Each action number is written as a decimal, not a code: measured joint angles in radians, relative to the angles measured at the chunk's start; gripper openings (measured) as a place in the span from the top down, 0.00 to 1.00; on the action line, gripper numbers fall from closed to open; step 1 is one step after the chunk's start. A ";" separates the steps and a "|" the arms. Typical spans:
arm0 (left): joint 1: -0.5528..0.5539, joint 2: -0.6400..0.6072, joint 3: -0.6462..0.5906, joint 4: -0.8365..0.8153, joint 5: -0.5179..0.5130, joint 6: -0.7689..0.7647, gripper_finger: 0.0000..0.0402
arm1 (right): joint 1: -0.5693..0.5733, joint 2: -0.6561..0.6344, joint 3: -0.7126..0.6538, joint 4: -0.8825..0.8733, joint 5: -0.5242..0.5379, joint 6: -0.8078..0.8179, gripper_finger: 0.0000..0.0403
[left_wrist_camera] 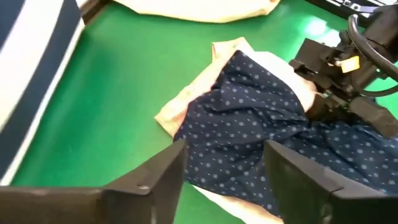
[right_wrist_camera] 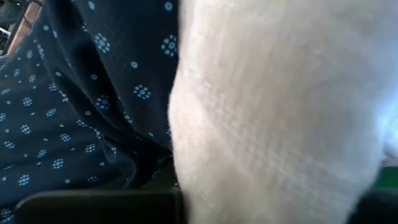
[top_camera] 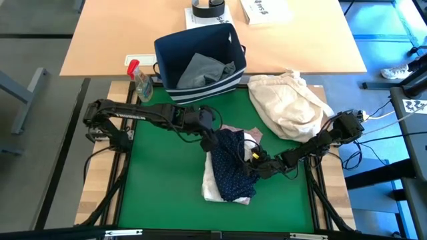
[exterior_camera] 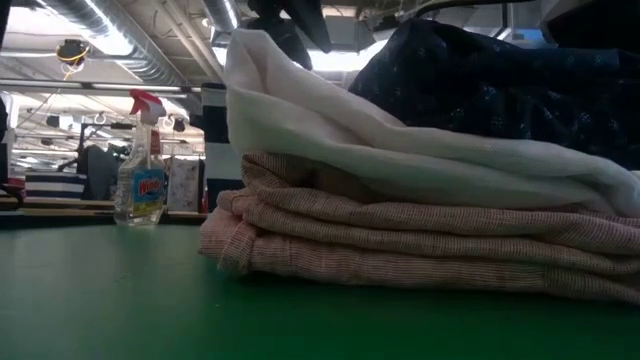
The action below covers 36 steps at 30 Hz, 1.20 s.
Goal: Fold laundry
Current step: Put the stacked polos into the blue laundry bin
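A folded stack lies mid-table: the pale pink top is at the bottom, the white shirt lies on it, and the navy white-dotted shirt is rumpled on top. My left gripper is open above the stack's far-left part, its fingers over the navy shirt. My right gripper is at the stack's right side, buried against navy and white cloth. The light grey jeans lie inside the bin.
The navy striped bin stands at the green mat's far edge. A cream-beige bundle sits at the far right, and a spray bottle at the far left. Bare green mat lies left of and in front of the stack.
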 joint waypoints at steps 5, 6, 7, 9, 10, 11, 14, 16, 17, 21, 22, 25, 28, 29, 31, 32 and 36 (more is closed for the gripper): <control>-0.001 0.000 0.000 -0.001 0.040 -0.048 0.31 | 0.000 0.000 0.000 0.002 0.000 -0.007 0.84; -0.001 0.000 0.000 0.000 0.056 -0.060 0.26 | 0.000 0.001 0.000 0.003 -0.002 -0.014 0.84; -0.001 0.000 0.000 0.000 0.078 -0.079 0.22 | 0.000 0.001 0.001 0.004 -0.003 -0.019 0.84; -0.001 0.000 0.000 0.002 0.161 -0.063 0.13 | 0.000 0.002 0.001 0.004 -0.003 -0.022 0.84; -0.001 0.000 0.000 0.007 0.193 -0.044 0.10 | 0.000 0.002 0.001 0.004 -0.003 -0.022 0.84; -0.001 0.000 0.000 0.011 0.208 -0.037 0.07 | 0.000 0.002 0.001 0.004 -0.001 -0.023 0.84; -0.002 0.000 0.000 0.019 0.221 -0.051 0.03 | 0.001 0.002 0.002 0.004 0.000 -0.024 0.84; -0.001 0.000 0.000 0.037 0.201 -0.056 0.02 | 0.001 0.002 0.002 0.004 0.001 -0.025 0.84; -0.001 0.000 0.000 0.034 0.197 -0.077 0.02 | 0.001 0.002 0.002 0.004 0.001 -0.026 0.84; -0.014 0.006 -0.001 0.066 0.198 -0.092 0.01 | 0.001 0.002 0.002 0.004 0.002 -0.037 0.84; -0.014 0.008 -0.001 0.070 0.200 -0.094 0.01 | 0.001 0.002 0.002 0.004 0.002 -0.042 0.84; -0.010 0.009 -0.001 0.073 0.197 -0.135 0.01 | 0.001 0.002 0.002 0.004 0.002 -0.045 0.84; -0.003 0.009 -0.001 0.069 0.198 -0.155 0.00 | 0.001 0.002 0.002 0.003 0.002 -0.047 0.84; -0.003 0.009 -0.001 0.069 0.199 -0.160 0.00 | 0.001 0.002 0.002 0.003 0.002 -0.047 0.84; -0.003 0.009 -0.001 0.070 0.201 -0.167 0.00 | 0.001 0.002 0.002 0.003 0.002 -0.050 0.84; -0.004 0.009 -0.001 0.072 0.198 -0.168 0.00 | 0.001 0.002 0.002 0.003 0.002 -0.051 0.84; -0.013 0.009 -0.001 0.124 0.217 -0.217 0.00 | 0.001 0.002 0.002 0.003 0.001 -0.052 0.84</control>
